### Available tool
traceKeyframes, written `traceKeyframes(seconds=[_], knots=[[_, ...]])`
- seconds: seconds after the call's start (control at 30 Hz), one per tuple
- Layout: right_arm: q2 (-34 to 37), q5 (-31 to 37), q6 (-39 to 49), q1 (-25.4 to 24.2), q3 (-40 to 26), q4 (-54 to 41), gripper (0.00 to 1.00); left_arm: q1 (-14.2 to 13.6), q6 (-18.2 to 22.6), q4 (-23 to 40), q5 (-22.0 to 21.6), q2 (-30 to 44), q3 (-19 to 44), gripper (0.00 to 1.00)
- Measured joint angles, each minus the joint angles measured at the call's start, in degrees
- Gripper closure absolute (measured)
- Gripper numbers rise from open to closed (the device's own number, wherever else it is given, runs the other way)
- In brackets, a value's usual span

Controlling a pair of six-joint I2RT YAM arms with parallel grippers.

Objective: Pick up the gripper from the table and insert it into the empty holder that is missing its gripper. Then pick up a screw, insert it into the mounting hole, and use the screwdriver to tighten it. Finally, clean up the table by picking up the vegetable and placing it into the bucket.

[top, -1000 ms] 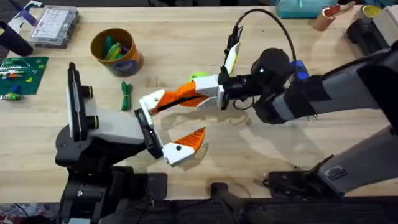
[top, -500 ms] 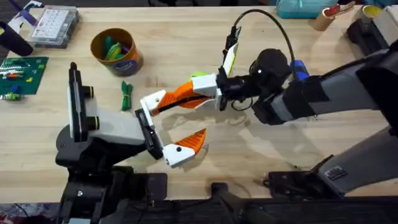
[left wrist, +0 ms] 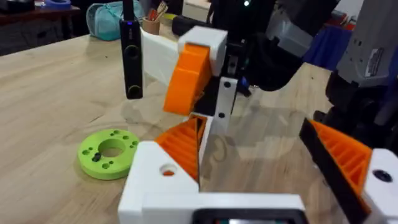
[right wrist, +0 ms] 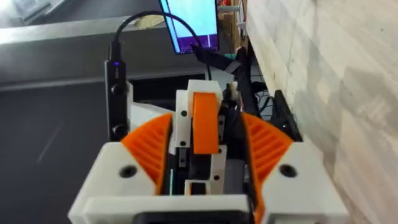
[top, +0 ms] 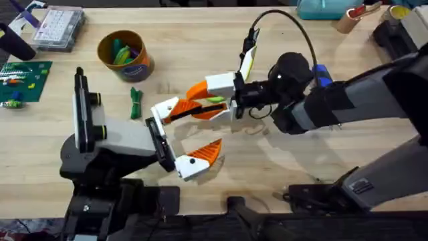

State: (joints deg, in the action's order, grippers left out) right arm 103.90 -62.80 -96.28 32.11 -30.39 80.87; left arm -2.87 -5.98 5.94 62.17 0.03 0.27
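The orange ribbed gripper sits in the white holder on the upper side of my left gripper, which is open and wide. In the left wrist view the gripper stands on the holder. My right gripper is open, one finger on each side of the orange gripper with small gaps. The dark green vegetable lies on the table below the yellow-orange bucket. The blue screwdriver peeks out behind the right arm.
A light green ring lies on the table under the right gripper. A clear parts box and a green board sit at the far left. A teal bag and cups line the far right edge.
My right gripper was shut on the orange gripper and has now opened, its fingers spread apart. The left arm has stayed still.
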Motion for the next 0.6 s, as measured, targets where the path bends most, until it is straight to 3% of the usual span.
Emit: traceKeyframes(seconds=[0.13,0.17,0.6], knots=[[0.0,0.0,-0.1,-1.3,0.0,0.1,0.049,0.0,0.0,0.0,0.0,0.0,0.0,0.015],[0.0,0.0,0.1,-1.8,-0.1,0.1,0.021,0.0,0.0,0.0,0.0,0.0,0.0,0.014],[0.0,1.3,0.1,-11.1,-0.2,0.0,0.006,0.0,0.0,0.0,0.0,0.0,0.0,0.014]])
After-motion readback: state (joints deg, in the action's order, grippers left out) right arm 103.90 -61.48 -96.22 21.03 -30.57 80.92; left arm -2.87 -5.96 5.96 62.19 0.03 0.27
